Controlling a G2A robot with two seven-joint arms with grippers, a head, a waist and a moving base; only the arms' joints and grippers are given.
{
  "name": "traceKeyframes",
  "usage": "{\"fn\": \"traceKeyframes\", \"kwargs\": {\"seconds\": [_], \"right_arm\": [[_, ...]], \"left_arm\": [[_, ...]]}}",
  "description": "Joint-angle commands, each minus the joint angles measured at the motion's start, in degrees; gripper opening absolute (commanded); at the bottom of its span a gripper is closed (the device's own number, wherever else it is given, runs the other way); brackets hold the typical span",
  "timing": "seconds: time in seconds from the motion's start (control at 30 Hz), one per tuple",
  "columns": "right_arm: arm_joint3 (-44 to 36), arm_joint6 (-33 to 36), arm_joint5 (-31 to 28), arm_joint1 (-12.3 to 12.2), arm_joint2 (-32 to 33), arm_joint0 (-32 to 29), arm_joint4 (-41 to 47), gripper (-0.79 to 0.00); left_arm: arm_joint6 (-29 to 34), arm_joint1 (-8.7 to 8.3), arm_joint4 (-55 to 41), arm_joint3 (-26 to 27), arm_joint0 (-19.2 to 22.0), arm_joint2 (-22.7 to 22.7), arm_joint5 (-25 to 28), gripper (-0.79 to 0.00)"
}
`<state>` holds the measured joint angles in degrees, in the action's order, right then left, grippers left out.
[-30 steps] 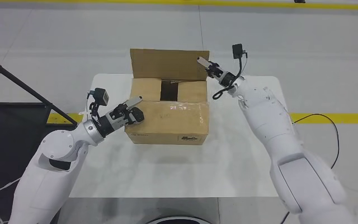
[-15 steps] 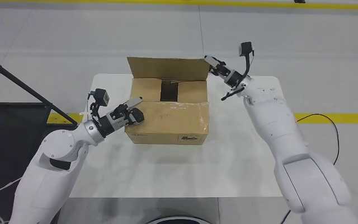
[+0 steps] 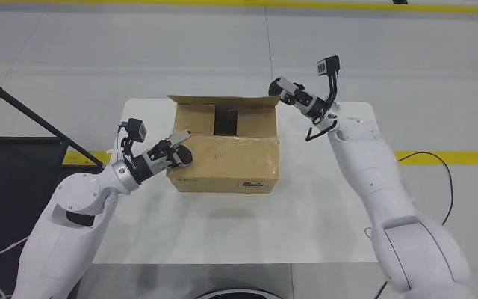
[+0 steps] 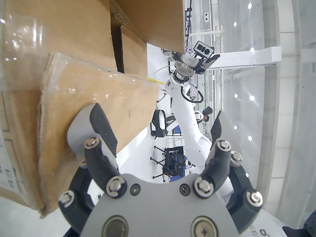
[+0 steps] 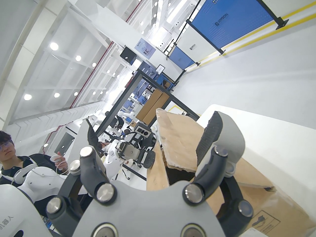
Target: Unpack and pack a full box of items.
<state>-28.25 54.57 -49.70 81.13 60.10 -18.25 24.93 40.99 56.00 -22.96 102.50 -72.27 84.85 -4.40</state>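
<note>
A brown cardboard box (image 3: 224, 157) sits mid-table, its near top flap taped down and a dark gap (image 3: 225, 119) showing behind it; the contents are hidden. Its rear flap (image 3: 224, 100) stands almost upright. My right gripper (image 3: 278, 85) is open at that flap's right corner, and in the right wrist view the flap edge (image 5: 172, 136) lies between the spread fingers of the right gripper (image 5: 152, 128), unpinched. My left gripper (image 3: 179, 146) is open at the box's left end. In the left wrist view, one finger (image 4: 101, 124) of the left gripper (image 4: 158, 124) rests against a taped flap (image 4: 86, 92).
The white table (image 3: 321, 209) has free room in front of the box and to its right. A black stand (image 3: 30, 119) slants past the table's left side. The right arm (image 4: 185, 104) appears far off in the left wrist view.
The rear flap has swung from a broad, tilted face to nearly edge-on upright, with the right gripper and wrist following at its corner. The left arm has kept still.
</note>
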Motion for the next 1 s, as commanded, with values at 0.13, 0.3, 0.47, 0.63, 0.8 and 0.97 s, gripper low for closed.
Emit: {"fn": "traceKeyframes", "kwargs": {"seconds": [0.13, 0.3, 0.47, 0.63, 0.8, 0.97], "right_arm": [[-6.15, 4.83, 4.83, -1.96, 1.48, -2.63, 1.7, 0.0], [-11.0, 9.05, 9.04, -3.44, 2.79, -5.05, 2.67, 0.0], [-13.68, 10.12, 13.2, -4.16, 3.5, -6.92, 2.62, 0.0], [-16.78, 9.1, 17.71, -4.44, 3.49, -8.45, 2.09, 0.0], [-19.62, 8.44, 20.33, -4.6, 3.04, -9.51, 0.58, 0.0], [-22.76, 9.37, 22.73, -5.11, 3.32, -10.76, -0.67, 0.0]], "left_arm": [[-0.16, 0.02, 0.15, 0.41, -0.35, 0.32, -0.01, 0.0], [-0.29, 0.02, 0.27, 0.79, -0.64, 0.64, -0.13, 0.0], [-1.0, 0.09, 0.29, 1.02, -0.74, 0.66, -0.78, 0.0], [-3.25, 0.25, 1.31, 1.07, -0.07, -0.02, -2.39, 0.0], [-4.81, 0.44, 3.74, 1.08, 0.8, -1.63, -3.0, 0.0], [-5.95, 0.66, 4.81, 1.25, 1.07, -2.76, -2.75, 0.0]]}}
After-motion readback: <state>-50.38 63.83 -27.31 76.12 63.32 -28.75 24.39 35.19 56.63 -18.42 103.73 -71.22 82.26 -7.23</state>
